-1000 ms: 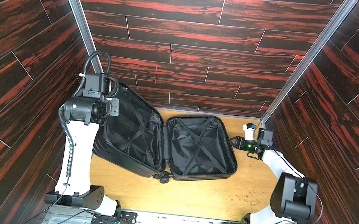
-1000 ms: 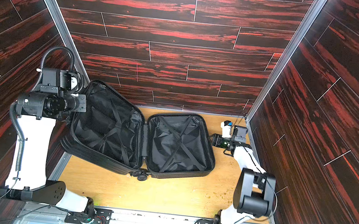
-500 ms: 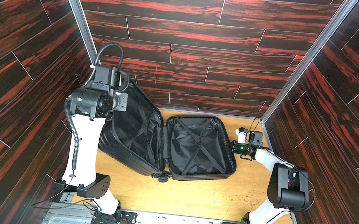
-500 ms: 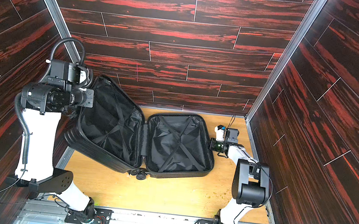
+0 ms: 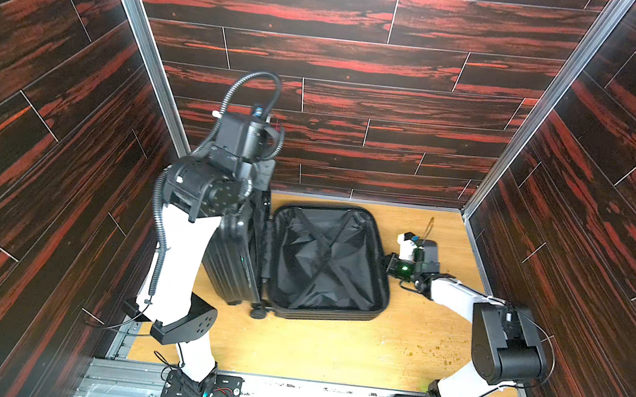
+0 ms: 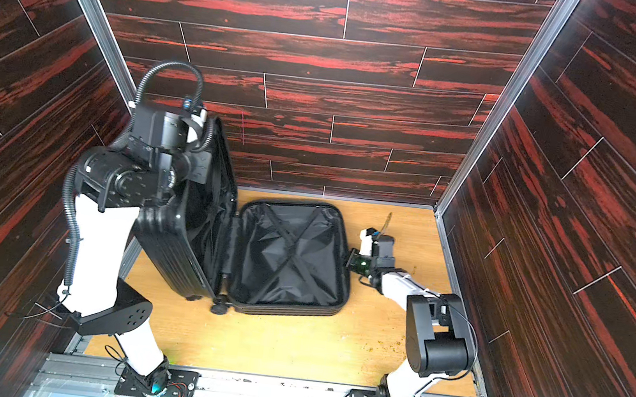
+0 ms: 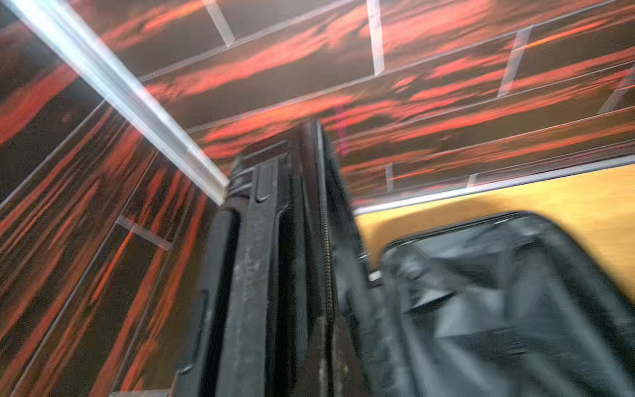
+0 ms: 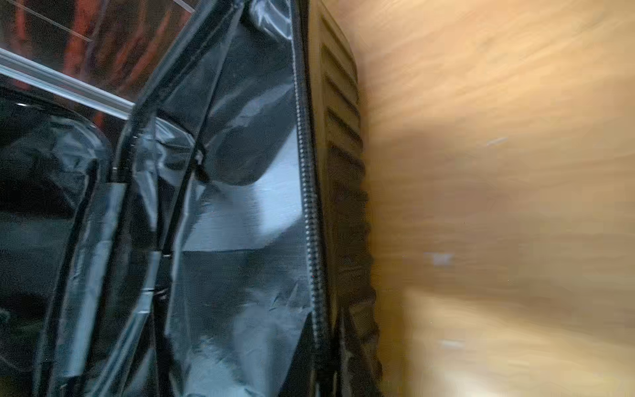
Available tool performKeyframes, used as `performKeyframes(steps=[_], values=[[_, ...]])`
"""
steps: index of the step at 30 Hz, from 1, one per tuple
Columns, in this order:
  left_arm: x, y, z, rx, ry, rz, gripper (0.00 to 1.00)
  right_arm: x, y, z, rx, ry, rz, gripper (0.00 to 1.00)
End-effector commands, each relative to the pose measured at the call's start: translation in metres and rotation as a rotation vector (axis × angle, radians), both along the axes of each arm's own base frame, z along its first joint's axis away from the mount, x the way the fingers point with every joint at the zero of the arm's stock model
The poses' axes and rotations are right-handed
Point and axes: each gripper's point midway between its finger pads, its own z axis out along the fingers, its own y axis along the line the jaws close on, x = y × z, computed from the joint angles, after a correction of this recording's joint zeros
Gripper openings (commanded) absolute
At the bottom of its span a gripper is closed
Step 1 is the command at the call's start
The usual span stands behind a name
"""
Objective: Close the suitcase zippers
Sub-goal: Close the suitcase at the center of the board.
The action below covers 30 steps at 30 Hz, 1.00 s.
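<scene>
Touching the outside of the raised shell point(image 5: 231, 263) of the suitcase point(image 5: 325, 265), the left gripper point(image 5: 264, 172) is seen closed. That shell, tilted back earlier, is now stood upright. With the flat shell point(image 5: 327, 314) just ahead, the right gripper point(image 5: 389, 264) is closed. Zipper teeth point(image 8: 309, 206) are shown only by wrist views.

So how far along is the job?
Done: the lid is up, nearly upright. In hand: the left gripper grips its top edge; the right gripper is at the base's outer rim. Left: fold the lid onto the base and run the zippers, all open.
</scene>
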Motion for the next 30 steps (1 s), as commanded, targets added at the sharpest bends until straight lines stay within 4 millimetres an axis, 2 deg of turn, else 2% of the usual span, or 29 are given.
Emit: performKeyframes(steps=[1, 6, 14, 18, 21, 24, 27, 30], values=[[0.007, -0.031, 0.051, -0.108, -0.207, -0.042, 0.00, -0.013, 0.048, 0.024, 0.191, 0.032, 0.030, 0.04], [0.013, -0.070, 0.032, -0.078, -0.174, -0.096, 0.00, -0.013, 0.079, 0.034, 0.212, -0.002, 0.019, 0.05], [0.022, -0.138, -0.023, -0.032, -0.058, -0.201, 0.01, -0.014, 0.118, 0.056, 0.307, -0.046, 0.011, 0.13], [0.021, -0.165, -0.052, -0.049, 0.021, -0.257, 0.21, -0.017, 0.131, 0.056, 0.301, -0.045, 0.049, 0.20], [0.017, -0.184, -0.075, -0.079, 0.095, -0.313, 0.31, -0.021, 0.129, 0.045, 0.268, -0.031, 0.049, 0.23], [0.013, -0.194, -0.096, -0.100, 0.162, -0.341, 0.37, -0.030, 0.115, 0.030, 0.219, -0.023, 0.009, 0.24], [0.012, -0.198, -0.119, -0.099, 0.219, -0.341, 0.38, -0.043, 0.101, 0.013, 0.160, -0.004, 0.002, 0.25], [0.010, -0.202, -0.143, -0.104, 0.274, -0.340, 0.39, -0.063, 0.098, -0.002, 0.121, 0.020, 0.052, 0.26]])
